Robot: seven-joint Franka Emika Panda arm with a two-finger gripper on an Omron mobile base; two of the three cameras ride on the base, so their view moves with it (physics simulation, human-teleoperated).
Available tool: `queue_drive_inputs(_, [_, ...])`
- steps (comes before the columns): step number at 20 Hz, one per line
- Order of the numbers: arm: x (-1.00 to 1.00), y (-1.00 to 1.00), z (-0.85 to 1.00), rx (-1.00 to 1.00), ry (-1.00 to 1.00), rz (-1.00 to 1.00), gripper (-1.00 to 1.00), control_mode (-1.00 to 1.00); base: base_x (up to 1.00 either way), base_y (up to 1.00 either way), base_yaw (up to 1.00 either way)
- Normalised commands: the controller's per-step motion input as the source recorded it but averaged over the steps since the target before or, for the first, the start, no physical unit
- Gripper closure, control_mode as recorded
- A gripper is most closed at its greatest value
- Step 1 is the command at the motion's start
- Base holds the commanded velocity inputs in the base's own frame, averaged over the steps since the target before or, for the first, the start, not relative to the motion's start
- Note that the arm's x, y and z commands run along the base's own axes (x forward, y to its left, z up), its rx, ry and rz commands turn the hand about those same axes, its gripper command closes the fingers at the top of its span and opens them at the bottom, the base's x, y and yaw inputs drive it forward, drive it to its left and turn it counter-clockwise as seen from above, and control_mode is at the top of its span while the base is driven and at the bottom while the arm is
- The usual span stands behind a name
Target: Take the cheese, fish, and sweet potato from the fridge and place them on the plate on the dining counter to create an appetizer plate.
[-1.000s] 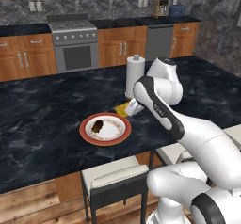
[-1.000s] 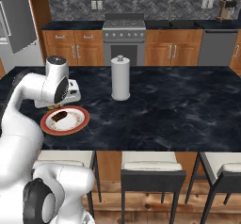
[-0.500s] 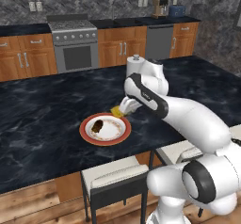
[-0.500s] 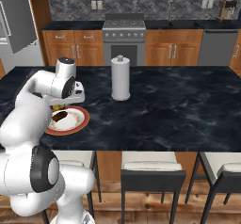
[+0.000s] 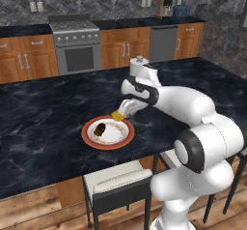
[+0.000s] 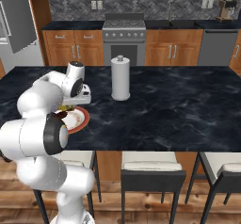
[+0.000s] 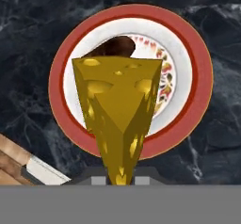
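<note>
Black marbled stone of the dining counter (image 5: pixel 43 113) spreads across the middle of the left base view, with the plate (image 5: pixel 89 137) just left of centre near its front edge. On the plate lies the sweet potato (image 5: pixel 100 129), a dark reddish lump, so one of the three foods appears delivered. Just right of and above the plate's rim, the gripper (image 5: pixel 123 113) hangs with its fingers clenched on the cheese (image 7: pixel 117 110); in the hand view the yellow holed wedge fills the centre, held over the plate and partly covering the sweet potato. By my judgement the cheese remains to be set down and released, and the fish fetched from the fridge afterwards.
</note>
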Motion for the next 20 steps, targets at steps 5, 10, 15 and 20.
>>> queue_drive_inputs(5, [0.51, 0.02, -0.65, 0.0, 0.0, 0.0, 1.0, -1.0, 0.0, 0.0, 0.0])
queue_drive_inputs(10, [0.5, 0.09, -0.49, 0.0, 0.0, 0.0, 1.0, -1.0, 0.0, 0.0, 0.0])
queue_drive_inputs(15, [0.49, 0.13, -0.36, 0.0, 0.0, 0.0, 1.0, -1.0, 0.0, 0.0, 0.0])
queue_drive_inputs(20, [0.54, 0.19, -0.25, 0.0, 0.0, 0.0, 1.0, -1.0, 0.0, 0.0, 0.0])
